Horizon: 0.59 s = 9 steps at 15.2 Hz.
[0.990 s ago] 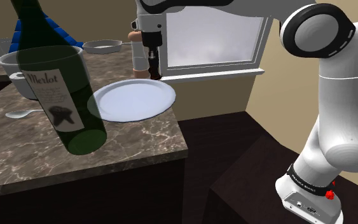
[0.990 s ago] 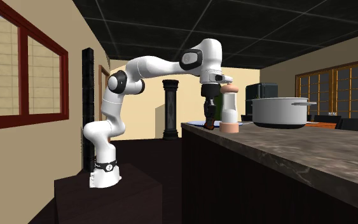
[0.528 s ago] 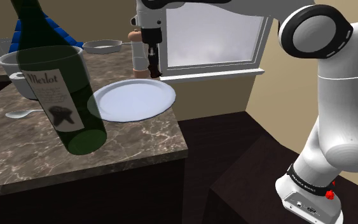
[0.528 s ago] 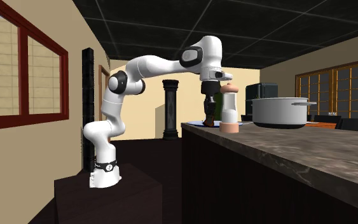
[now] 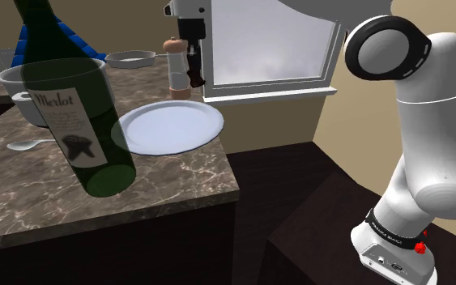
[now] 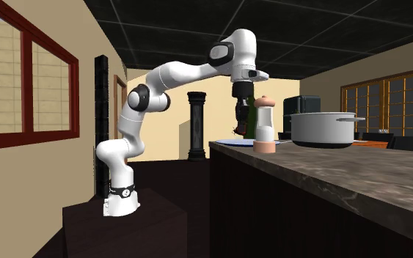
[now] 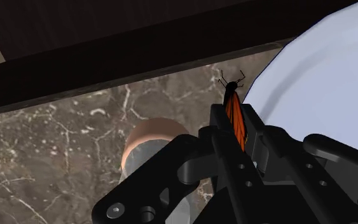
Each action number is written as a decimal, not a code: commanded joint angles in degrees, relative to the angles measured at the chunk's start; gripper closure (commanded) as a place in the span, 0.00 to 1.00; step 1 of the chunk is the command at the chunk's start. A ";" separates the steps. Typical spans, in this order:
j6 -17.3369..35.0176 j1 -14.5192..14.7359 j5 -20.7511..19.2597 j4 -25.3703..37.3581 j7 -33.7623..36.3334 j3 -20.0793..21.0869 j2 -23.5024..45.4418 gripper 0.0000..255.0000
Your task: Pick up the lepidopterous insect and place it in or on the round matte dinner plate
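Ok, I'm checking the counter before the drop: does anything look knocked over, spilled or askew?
Nothing spilled or toppled. The pepper mill stands upright, the white plate lies flat, and the butterfly is clasped in the hand. The green bottle looks slanted in the shoulder view, though that may be the camera's angle.

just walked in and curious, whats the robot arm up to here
The white arm's black gripper is shut on an orange butterfly, clasped between its fingers. It hangs above the dark veined counter, beside a pepper mill and near the rim of the round white plate. The butterfly is not yet on the plate.
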 commanded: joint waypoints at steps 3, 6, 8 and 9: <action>-5.90 0.69 -0.43 9.71 0.14 -0.05 3.85 1.00; -12.82 1.78 -1.08 23.07 0.11 -0.29 10.27 1.00; -9.49 3.12 -0.77 15.21 2.50 0.29 5.71 1.00; -8.71 3.95 -0.72 13.27 3.68 0.55 4.52 1.00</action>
